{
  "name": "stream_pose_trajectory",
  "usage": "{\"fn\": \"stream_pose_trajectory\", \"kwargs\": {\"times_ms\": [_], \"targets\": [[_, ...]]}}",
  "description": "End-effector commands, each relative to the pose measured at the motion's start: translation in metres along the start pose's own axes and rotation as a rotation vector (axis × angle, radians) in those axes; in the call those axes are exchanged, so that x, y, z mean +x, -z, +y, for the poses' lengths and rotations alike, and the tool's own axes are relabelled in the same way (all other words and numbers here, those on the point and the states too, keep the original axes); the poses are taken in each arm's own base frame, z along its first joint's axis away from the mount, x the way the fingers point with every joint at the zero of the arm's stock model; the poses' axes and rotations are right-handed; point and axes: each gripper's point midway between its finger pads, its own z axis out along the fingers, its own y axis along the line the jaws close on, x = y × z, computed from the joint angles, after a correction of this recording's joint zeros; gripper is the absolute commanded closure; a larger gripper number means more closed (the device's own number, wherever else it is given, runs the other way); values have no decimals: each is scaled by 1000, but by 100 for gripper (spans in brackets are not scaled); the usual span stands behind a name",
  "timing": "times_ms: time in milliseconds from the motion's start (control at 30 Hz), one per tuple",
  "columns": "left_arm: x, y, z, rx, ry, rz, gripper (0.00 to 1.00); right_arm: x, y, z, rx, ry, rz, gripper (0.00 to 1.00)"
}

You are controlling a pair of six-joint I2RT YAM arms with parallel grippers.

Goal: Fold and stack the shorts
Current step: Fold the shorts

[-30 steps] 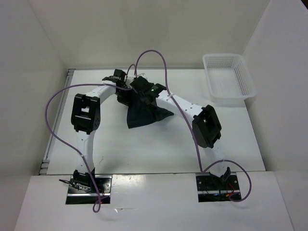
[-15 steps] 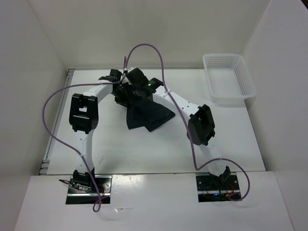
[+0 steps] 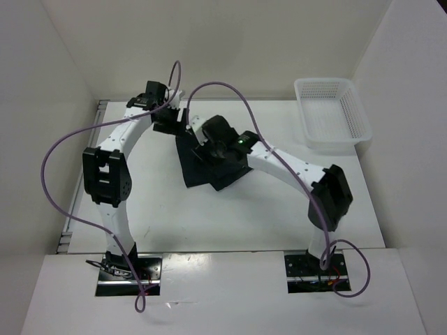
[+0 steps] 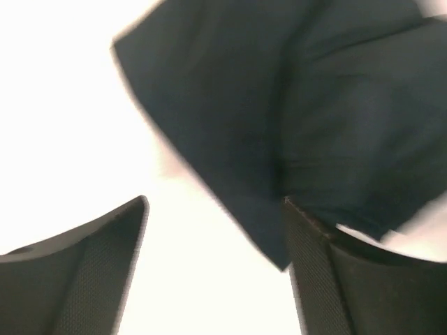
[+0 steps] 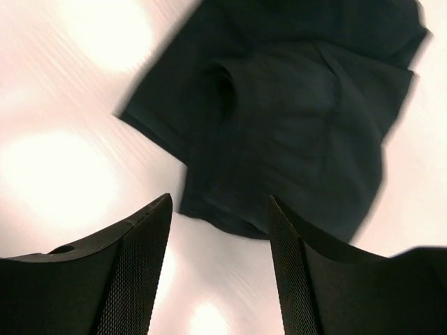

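The shorts (image 3: 209, 167) are lying as a dark, uneven bundle of overlapping layers toward the far middle of the table (image 3: 244, 216), well apart from the white mesh basket (image 3: 332, 115) sitting at the far right corner. The left gripper (image 4: 215, 209) is hovering at the bundle's far left edge, its jaws spread wide and gripping nothing, one finger just beside a corner of the cloth. The right gripper (image 5: 220, 202) is hanging over the middle of the fabric, its jaws likewise parted and empty, with the dark cloth showing between and beyond them. Judging by this, the folding step is under way but not finished: the cloth is looking lopsided rather than square. The next move is probably calling for both jaws to descend on a loose edge and carry it across evenly.
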Motion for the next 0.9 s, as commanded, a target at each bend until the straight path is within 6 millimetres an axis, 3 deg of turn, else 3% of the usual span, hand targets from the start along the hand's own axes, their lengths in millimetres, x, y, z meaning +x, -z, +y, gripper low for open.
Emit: {"fn": "stream_pose_trajectory", "kwargs": {"times_ms": [0, 33, 67, 100, 133, 200, 400, 500, 533, 633, 733, 767, 800, 833, 867], "targets": [[-29, 41, -47, 121, -87, -96, 5, -4, 28, -31, 55, 127, -111, 37], [-22, 42, -71, 210, -101, -71, 3, 3, 28, -29, 44, 157, -110, 35], [-17, 40, -81, 238, -110, -58, 0, 5, 32, -31, 49, 205, -119, 31], [-10, 35, -89, 249, -116, -28, 0, 22, 23, -29, 44, 230, -94, 30], [7, 18, -99, 266, -120, 40, 0, 27, 22, -33, 51, 245, -90, 29], [30, -6, -103, 304, -97, 133, 0, 43, 14, -31, 34, 321, -68, 28], [44, -47, -103, 349, -65, 212, 0, 60, 4, -24, -6, 444, -75, 22], [40, -51, -102, 347, -67, 207, 0, 64, 4, -22, -6, 423, -78, 22], [41, -52, -106, 351, -75, 210, 0, 57, 8, -24, 4, 422, -102, 22], [46, -49, -106, 350, -67, 231, 4, 72, 10, -28, 4, 367, -89, 22], [65, -58, -109, 362, -51, 298, 15, 84, 10, -42, 22, 288, -74, 22], [70, -59, -111, 377, -40, 319, 24, 83, 10, -46, 24, 269, -85, 22], [67, -59, -116, 407, -37, 312, 48, 85, 11, -56, 41, 253, -79, 22], [72, -61, -118, 423, -26, 332, 56, 90, 10, -58, 36, 232, -71, 22], [62, -58, -121, 440, -33, 308, 61, 89, 13, -63, 47, 226, -77, 22]]}}
